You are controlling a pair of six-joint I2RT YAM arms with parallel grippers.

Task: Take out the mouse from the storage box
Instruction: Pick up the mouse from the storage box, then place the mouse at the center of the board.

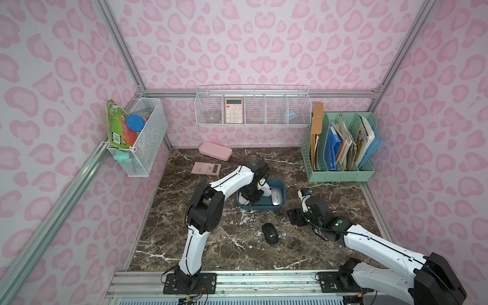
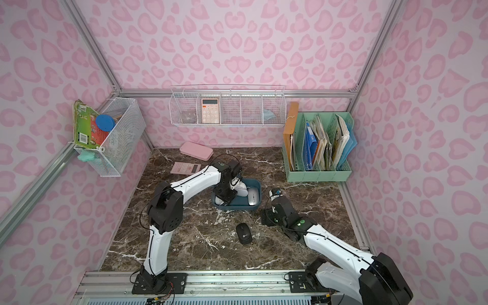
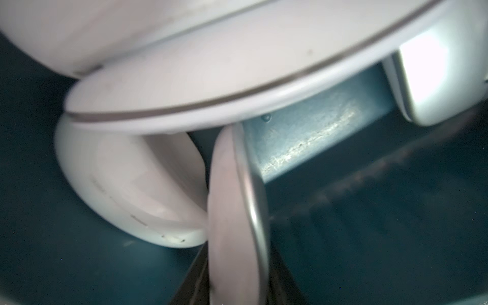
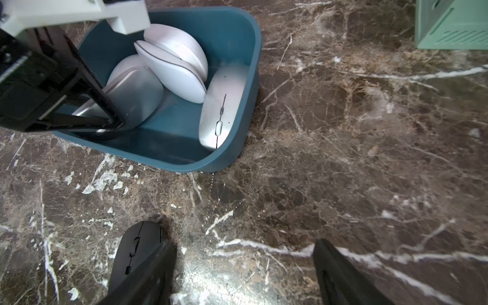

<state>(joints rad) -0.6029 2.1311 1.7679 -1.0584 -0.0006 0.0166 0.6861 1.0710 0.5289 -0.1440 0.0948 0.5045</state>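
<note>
The storage box (image 1: 264,207) (image 2: 239,207) (image 4: 237,37) is a dark teal tub in the middle of the marble table, with several white and silver mice in it. My left gripper (image 1: 249,201) (image 2: 222,200) (image 3: 237,280) reaches down into its left part. It is shut on a silver mouse (image 3: 235,206) (image 4: 137,97) standing on its edge between the jaws. Another silver mouse (image 1: 276,196) (image 4: 224,105) lies flat by the right wall, and white mice (image 4: 174,71) lean at the back. My right gripper (image 1: 295,217) (image 2: 266,217) (image 4: 243,272) is open low over bare table, right of the box.
A black mouse (image 1: 270,233) (image 2: 243,233) (image 4: 137,248) lies on the table in front of the box, beside one right finger. A pink case (image 1: 215,151) and pink calculator (image 1: 206,168) sit back left, a mint file rack (image 1: 340,158) back right. Wire baskets (image 1: 252,108) hang on the walls.
</note>
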